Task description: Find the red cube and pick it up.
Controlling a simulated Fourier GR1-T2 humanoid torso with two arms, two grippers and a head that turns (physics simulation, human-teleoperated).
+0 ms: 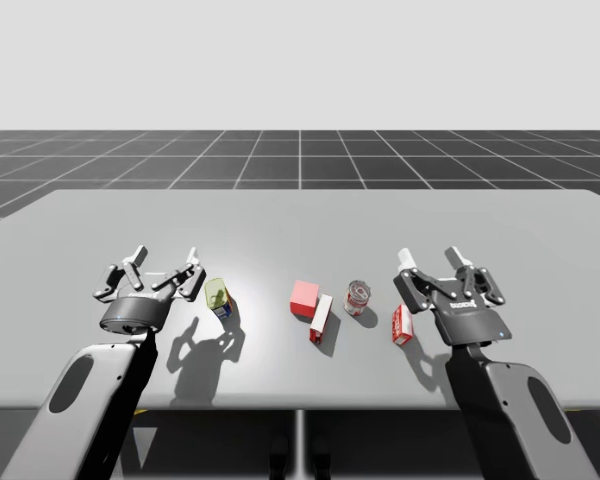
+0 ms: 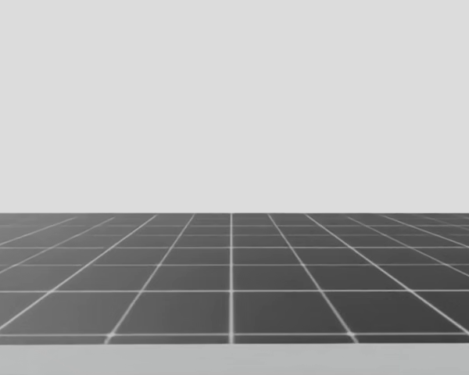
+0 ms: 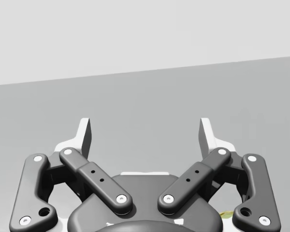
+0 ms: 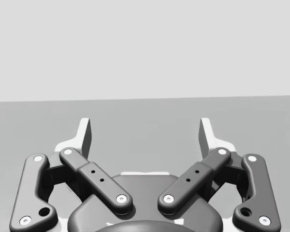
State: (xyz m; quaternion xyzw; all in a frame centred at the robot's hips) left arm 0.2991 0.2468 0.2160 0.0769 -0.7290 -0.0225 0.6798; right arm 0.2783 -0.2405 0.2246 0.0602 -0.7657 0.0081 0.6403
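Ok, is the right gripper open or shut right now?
Open. In the right wrist view, my right gripper has its jaws spread wide, with bare table between them.

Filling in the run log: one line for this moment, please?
left pincer open, empty | right pincer open, empty | red cube on table, ungrasped

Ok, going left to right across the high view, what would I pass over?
left gripper → green can → red cube → red and white box → red and silver can → small red box → right gripper
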